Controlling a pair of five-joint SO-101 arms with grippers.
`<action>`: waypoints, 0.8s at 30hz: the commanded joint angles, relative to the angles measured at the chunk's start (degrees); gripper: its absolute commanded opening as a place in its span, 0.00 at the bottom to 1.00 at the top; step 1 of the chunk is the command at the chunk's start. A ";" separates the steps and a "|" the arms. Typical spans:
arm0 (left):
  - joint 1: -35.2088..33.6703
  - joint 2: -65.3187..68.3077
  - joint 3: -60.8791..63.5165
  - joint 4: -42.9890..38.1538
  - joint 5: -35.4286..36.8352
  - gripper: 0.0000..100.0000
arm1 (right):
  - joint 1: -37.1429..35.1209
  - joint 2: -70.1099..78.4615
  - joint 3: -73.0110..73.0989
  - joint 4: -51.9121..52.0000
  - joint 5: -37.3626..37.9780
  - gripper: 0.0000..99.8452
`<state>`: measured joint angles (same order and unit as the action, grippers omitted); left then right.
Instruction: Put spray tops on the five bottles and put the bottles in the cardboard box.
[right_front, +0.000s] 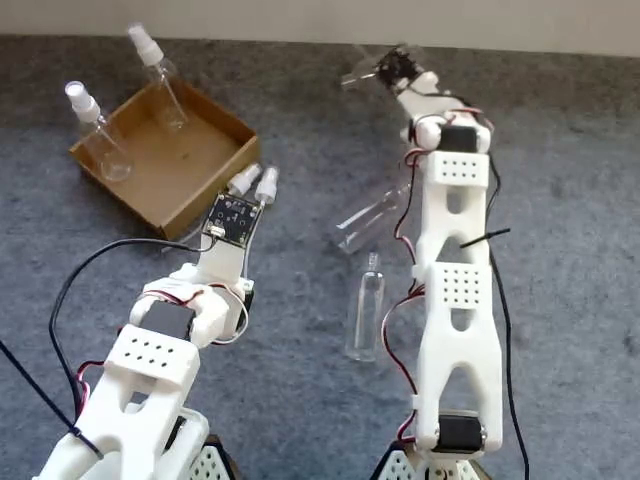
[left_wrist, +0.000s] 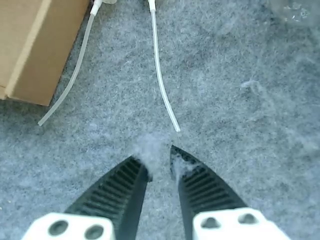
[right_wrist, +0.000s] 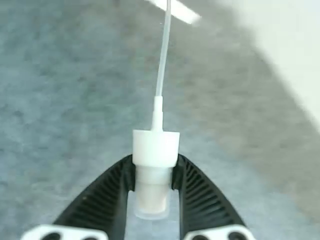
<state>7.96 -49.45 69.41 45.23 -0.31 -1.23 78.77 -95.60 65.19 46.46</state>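
My right fingers (right_wrist: 125, 175) clamp a spray top (right_wrist: 155, 150), its tube pointing straight out past the tips. The open bottle (right_front: 365, 305) lies well behind them, neck toward them. My left fingers (left_wrist: 135, 170) stand narrowly parted, two loose tubes (left_wrist: 162, 85) just ahead.

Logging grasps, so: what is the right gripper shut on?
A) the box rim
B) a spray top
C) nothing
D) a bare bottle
B: in the right wrist view the right gripper clamps a spray top by its white body, tube pointing away.
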 joint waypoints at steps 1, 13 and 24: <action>-0.57 -1.45 -0.40 -1.14 -0.62 0.01 | 2.07 -9.45 -5.14 0.48 0.35 0.01; -0.57 -1.45 -0.48 -1.14 -0.62 0.01 | 2.15 -24.75 -5.14 23.60 -24.00 0.01; -2.95 -1.54 -1.36 -1.23 -0.53 0.01 | -5.32 -30.90 -5.05 36.18 -33.05 0.01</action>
<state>7.87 -49.45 69.41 45.23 -0.31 -2.64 52.66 -95.60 99.65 14.29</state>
